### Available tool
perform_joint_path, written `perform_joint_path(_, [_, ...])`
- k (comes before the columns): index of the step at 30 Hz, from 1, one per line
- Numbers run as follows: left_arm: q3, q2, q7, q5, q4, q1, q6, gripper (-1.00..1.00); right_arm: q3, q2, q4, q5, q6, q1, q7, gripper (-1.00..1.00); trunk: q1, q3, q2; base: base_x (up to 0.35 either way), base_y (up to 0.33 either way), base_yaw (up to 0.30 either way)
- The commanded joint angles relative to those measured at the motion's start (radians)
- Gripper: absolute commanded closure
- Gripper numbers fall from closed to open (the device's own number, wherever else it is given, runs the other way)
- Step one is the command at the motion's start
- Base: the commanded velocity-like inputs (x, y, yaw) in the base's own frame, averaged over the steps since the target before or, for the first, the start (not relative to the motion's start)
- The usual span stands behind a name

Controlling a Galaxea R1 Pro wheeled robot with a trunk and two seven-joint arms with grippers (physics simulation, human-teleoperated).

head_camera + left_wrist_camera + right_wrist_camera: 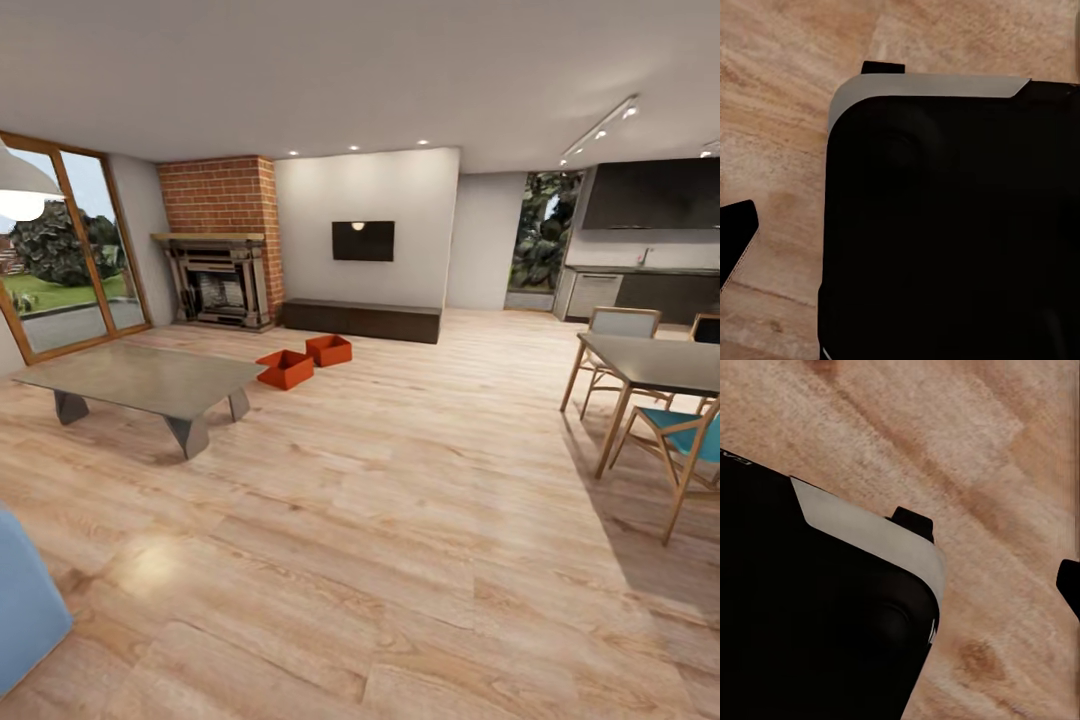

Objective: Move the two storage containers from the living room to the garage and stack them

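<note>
I am in the living room, on its light wood-plank floor (400,520). The two storage containers, orange-red and lidless, sit side by side on the planks well ahead of me, one nearer (285,369) and one behind it (329,350), just right of the low grey coffee table (140,378). In the left wrist view my left gripper (808,150) is open over bare planks, beside a black body with a silver edge (945,225). In the right wrist view my right gripper (992,553) is open too, holding nothing. The garage and its floor are out of view.
Beyond the containers stand a red-brick fireplace (222,280) and a long dark low cabinet (362,321). Wood-framed glass doors (60,250) are on the left. A dining table (650,362) with chairs (690,440) fills the right, and a blue sofa corner (25,600) the near left.
</note>
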State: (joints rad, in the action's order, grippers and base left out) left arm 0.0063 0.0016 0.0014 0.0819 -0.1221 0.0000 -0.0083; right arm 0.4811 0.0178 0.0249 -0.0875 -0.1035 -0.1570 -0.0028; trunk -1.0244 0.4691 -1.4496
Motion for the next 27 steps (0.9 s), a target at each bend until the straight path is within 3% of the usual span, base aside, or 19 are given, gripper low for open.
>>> perform_joint_path(1, [0.0,0.0,0.0,0.009,-0.001,0.0,-0.001,-1.0,0.008,0.001,0.003,-0.009,-0.005,-0.001,0.0,-1.0,-0.001,0.001,0.0,0.322,0.0,-0.018])
perform_joint_path(27, [0.0,0.0,0.0,0.009,-0.001,0.0,-0.001,-1.0,0.008,0.001,0.003,-0.009,-0.005,-0.001,0.0,-1.0,-0.001,0.001,0.0,0.322,0.0,-0.001])
